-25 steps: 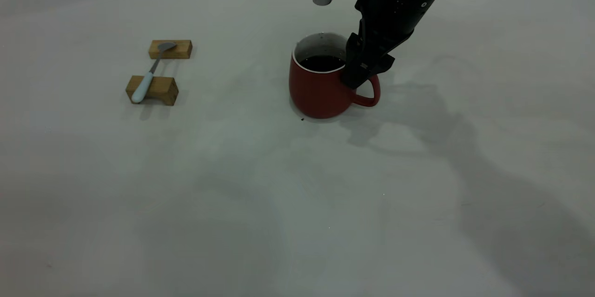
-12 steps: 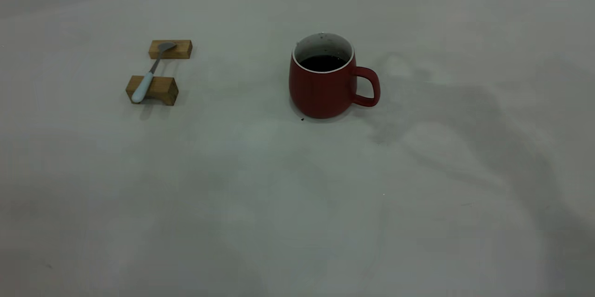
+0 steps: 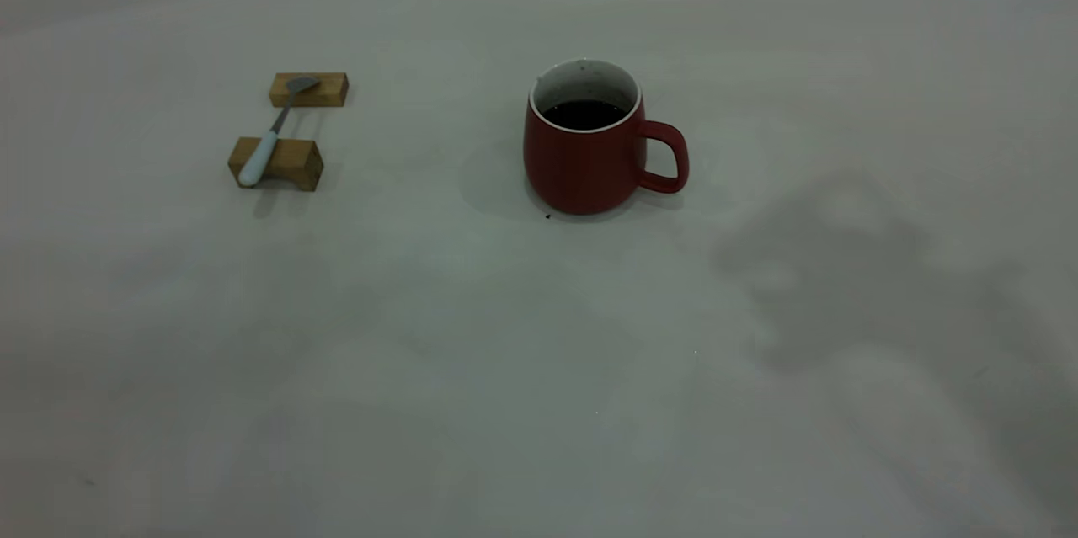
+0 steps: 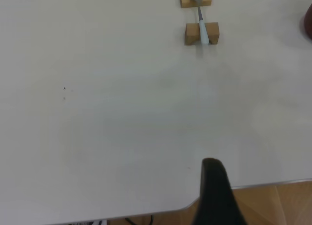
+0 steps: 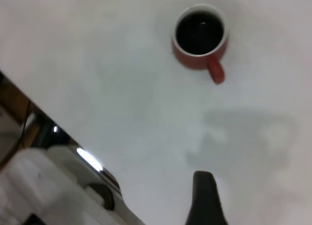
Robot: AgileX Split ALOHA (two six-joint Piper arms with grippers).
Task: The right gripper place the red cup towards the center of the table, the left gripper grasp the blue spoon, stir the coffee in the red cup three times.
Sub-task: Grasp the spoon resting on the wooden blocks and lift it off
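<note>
1. The right gripper (image 5: 204,198), at the cup's handle a second ago, has pulled clear; only one dark finger shows, so its state cannot be told.
2. The red cup (image 3: 589,142) of coffee (image 3: 585,114) stands mid-table (image 3: 505,353), handle away from the spoon.
3. The blue spoon (image 3: 271,134) bridges two wooden blocks (image 3: 286,161) well left of the cup, its long axis running straight away from the left gripper (image 4: 214,196), the nearer one; grip unseen.

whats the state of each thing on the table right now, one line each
red cup: upright on the table, handle toward the right arm's side, nothing holding it
coffee: dark liquid inside the cup, well below the rim
blue spoon: lying across the two wooden blocks, bowl on the far block, handle on the near one, ungrasped
left gripper: away from the spoon
right gripper: high above the table, away from the cup
</note>
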